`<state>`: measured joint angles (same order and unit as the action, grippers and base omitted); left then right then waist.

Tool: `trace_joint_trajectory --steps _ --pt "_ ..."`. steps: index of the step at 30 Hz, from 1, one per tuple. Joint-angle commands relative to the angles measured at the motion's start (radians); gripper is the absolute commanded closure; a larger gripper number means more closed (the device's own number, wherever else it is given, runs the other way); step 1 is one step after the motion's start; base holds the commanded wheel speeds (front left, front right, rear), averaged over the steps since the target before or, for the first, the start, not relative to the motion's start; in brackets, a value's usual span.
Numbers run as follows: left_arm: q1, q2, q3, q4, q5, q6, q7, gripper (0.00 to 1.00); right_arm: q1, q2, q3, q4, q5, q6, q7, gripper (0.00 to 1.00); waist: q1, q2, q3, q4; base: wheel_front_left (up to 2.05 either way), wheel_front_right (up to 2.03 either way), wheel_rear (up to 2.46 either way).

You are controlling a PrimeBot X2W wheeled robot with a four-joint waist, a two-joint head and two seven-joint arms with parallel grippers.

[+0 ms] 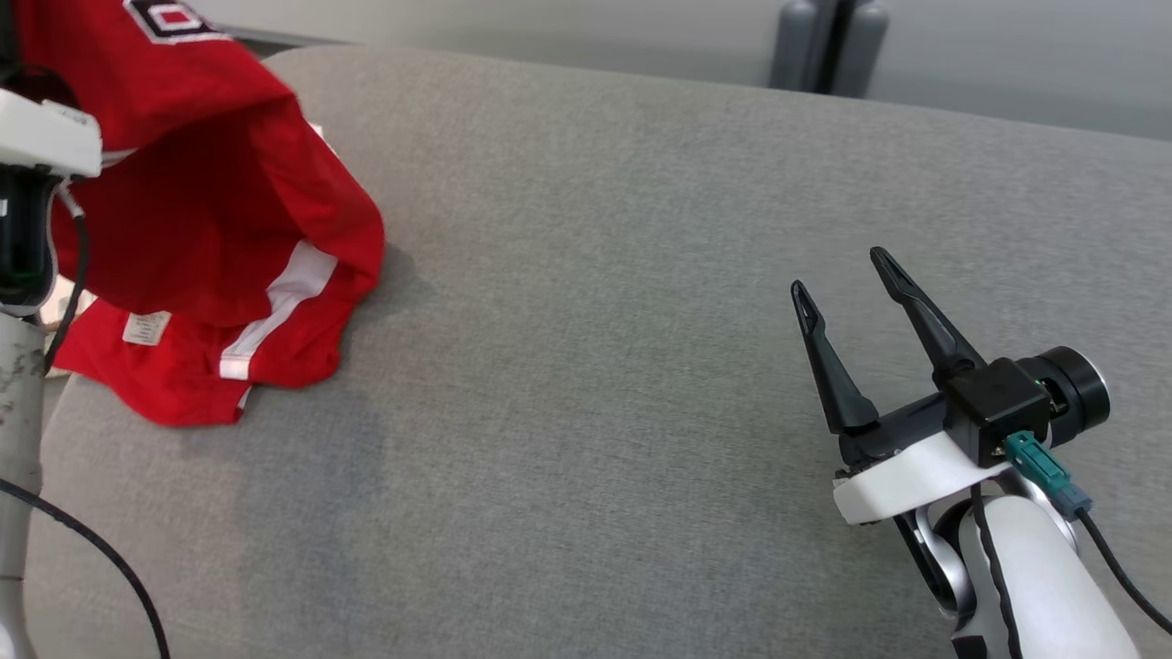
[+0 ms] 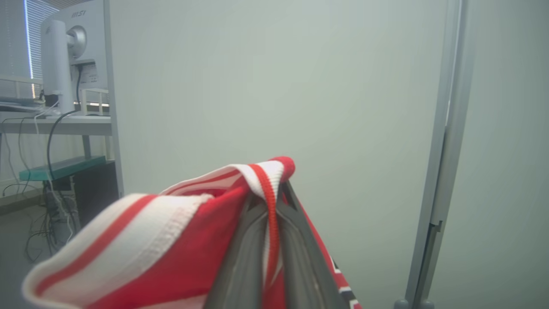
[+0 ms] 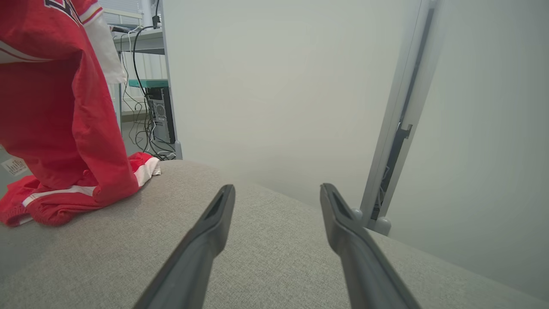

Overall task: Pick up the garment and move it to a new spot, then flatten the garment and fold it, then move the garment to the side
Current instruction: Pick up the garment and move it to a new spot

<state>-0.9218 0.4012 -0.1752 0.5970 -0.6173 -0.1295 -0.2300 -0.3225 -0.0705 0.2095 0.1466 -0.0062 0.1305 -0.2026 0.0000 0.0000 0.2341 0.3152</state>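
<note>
Head view: the red jersey (image 1: 211,210) sits at 10 o'clock. Its upper part is lifted clear, while its lower folds, with white side stripes, are bunched on the grey cloth-covered table top. A black-and-white patch (image 1: 174,16) at the jersey's top edge carries blocky characters, cut off by the frame and not readable. A small white care label (image 1: 146,327) near the hem has print too fine to read. The left arm (image 1: 37,137) runs along the 9 o'clock edge against the cloth. The right gripper (image 1: 839,270) is at 4 o'clock, well apart from the jersey. Its two dark fingers are spread wide with nothing between them.

Left wrist view: the back of a white monitor (image 2: 79,38) at 10 o'clock reads "MSI". The left gripper (image 2: 272,201) at 6 o'clock has its fingers pressed together on a red-and-white striped ribbed edge of the jersey. That cloth drapes over the tips and down toward 8 o'clock.

Right wrist view: the right gripper's fingers stand far apart at 6 o'clock, empty, above bare table top. The jersey hangs at 9 to 10 o'clock, its bottom heaped on the table top. A white tag (image 3: 14,165) at the 9 o'clock edge has unreadable print. A dark computer tower (image 3: 162,115) stands behind.
</note>
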Motion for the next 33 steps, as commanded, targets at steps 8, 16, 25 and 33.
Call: trace_joint_trajectory --steps 8,16,25,33 --pt "0.110 -0.025 -0.081 -0.267 0.020 0.018 0.095 1.00 -0.012 0.013 -0.037 0.022 0.009 0.000 -0.038 0.00 0.0000 0.0000 -0.094 -0.138 0.00 0.00 0.00" --pt "0.236 -0.044 -0.189 -0.519 0.026 0.042 0.244 1.00 -0.012 0.017 -0.082 -0.001 0.003 0.000 -0.047 0.00 0.0000 0.0000 -0.097 -0.289 0.00 0.00 0.00" --pt "0.287 -0.111 -0.331 -0.556 0.090 0.057 0.283 1.00 -0.016 0.017 -0.102 -0.029 0.032 0.000 -0.052 0.00 0.0000 0.0000 -0.048 -0.462 0.00 0.00 0.00" --pt "0.248 -0.217 -0.438 -0.421 0.150 0.069 0.245 1.00 -0.038 0.018 -0.136 -0.043 0.074 0.000 -0.061 0.00 0.0000 0.0000 0.044 -0.613 0.00 0.00 0.00"
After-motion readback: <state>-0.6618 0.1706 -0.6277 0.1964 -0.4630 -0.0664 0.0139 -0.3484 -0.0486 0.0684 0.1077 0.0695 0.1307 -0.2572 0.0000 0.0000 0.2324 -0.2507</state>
